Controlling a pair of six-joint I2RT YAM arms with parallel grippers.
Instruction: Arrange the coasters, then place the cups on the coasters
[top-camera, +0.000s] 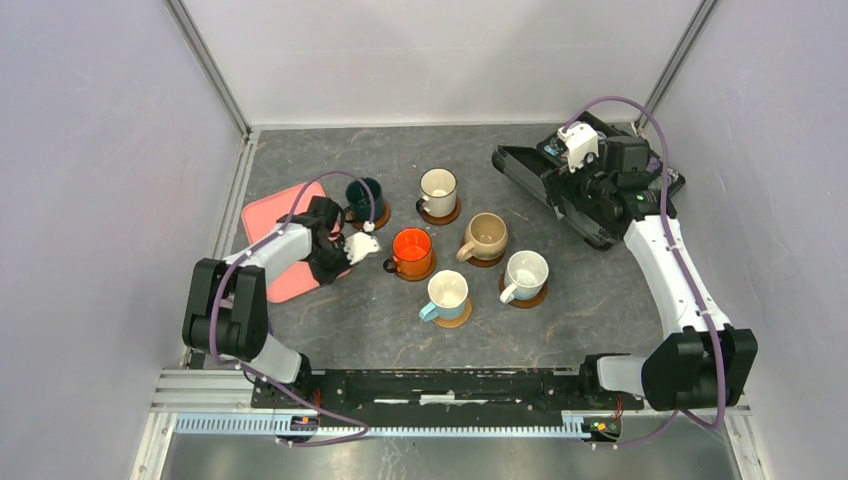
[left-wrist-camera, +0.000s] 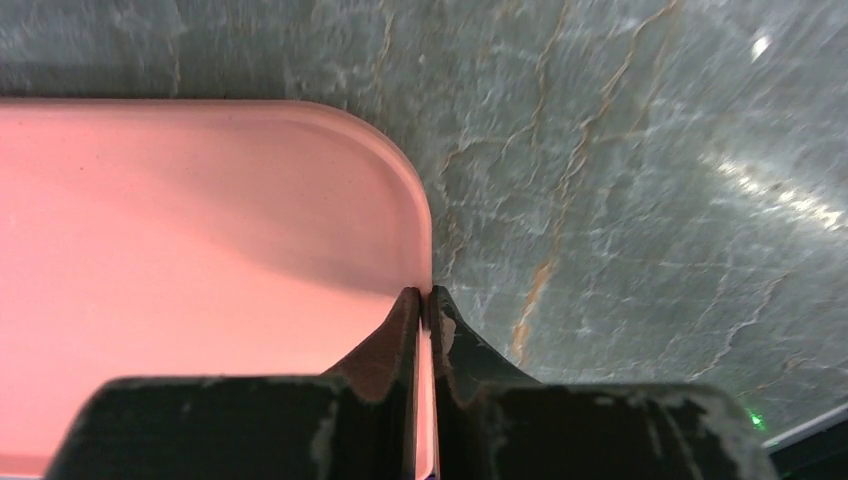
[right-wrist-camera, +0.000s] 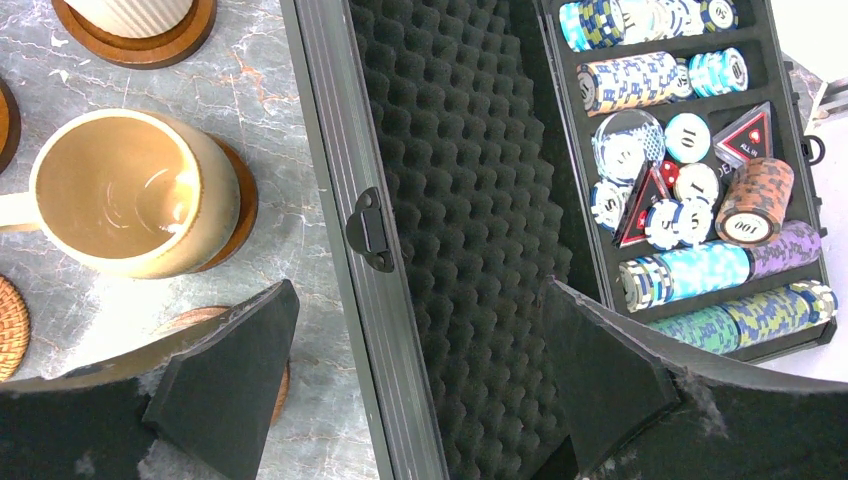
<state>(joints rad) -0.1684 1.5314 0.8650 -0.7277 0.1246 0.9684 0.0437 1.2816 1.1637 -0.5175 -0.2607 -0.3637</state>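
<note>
- All six cups (top-camera: 487, 235) stand on coasters (top-camera: 441, 215) mid-tabletop (top-camera: 600, 310); task judged essentially done.
- Left end effector (left-wrist-camera: 427, 300) is clenched on the pink tray (left-wrist-camera: 200, 230) rim.
- Right end effector (right-wrist-camera: 420, 330) is released, over the poker-chip case (right-wrist-camera: 450, 150).

- I am holding the left arm (top-camera: 262, 262) folded, with its forearm angling forward and inward.
- I am pinching the left gripper (left-wrist-camera: 425, 300) tight on the pink tray (left-wrist-camera: 200, 250) rim.
- I am extending the right arm (top-camera: 662, 262) far forward.
- I am holding the right gripper (right-wrist-camera: 418, 290) pointing more sideways than down, jaws spread wide, gripping nothing.
</note>
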